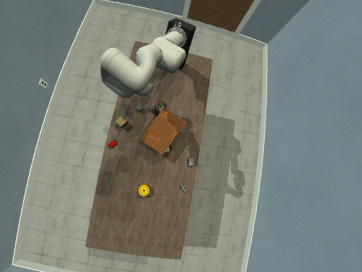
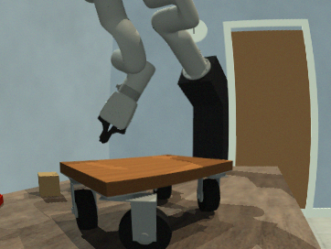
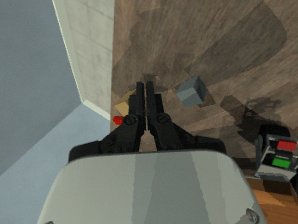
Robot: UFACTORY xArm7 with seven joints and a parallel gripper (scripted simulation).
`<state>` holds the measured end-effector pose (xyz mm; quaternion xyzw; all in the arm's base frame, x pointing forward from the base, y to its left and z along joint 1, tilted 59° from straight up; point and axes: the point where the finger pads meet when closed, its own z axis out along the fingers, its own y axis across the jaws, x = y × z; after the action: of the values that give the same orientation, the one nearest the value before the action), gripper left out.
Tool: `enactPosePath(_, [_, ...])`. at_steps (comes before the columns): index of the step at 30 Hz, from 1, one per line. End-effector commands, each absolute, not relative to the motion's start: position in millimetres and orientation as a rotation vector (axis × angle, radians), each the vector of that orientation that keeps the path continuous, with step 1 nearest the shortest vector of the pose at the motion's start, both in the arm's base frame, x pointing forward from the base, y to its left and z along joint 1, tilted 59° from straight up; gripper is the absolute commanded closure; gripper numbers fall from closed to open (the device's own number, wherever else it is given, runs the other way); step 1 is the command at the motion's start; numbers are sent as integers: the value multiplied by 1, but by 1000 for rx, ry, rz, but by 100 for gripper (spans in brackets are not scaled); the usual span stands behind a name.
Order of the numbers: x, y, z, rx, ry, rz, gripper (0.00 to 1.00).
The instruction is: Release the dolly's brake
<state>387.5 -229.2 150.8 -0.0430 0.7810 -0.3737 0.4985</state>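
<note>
One dolly (image 2: 146,171) (four casters); one pincer (image 2: 106,133) pressed together, empty, above the table.

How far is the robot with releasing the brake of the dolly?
Done: nothing visible yet; the pedal shows untouched, its red and green ends about level. In hand: the gripper, shut on nothing, hangs above the table beyond the dolly's far-left side. Left: go down to the caster and press the green end without shifting the dolly.
</note>
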Motion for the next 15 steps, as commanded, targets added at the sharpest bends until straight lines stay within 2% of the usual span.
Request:
enactPosePath(1, [387,-215,154,15,1917,-800,100])
enactPosePath(13, [387,-215,154,15,1917,-800,100])
enactPosePath(15, [386,-174,155,240,1944,-556,100])
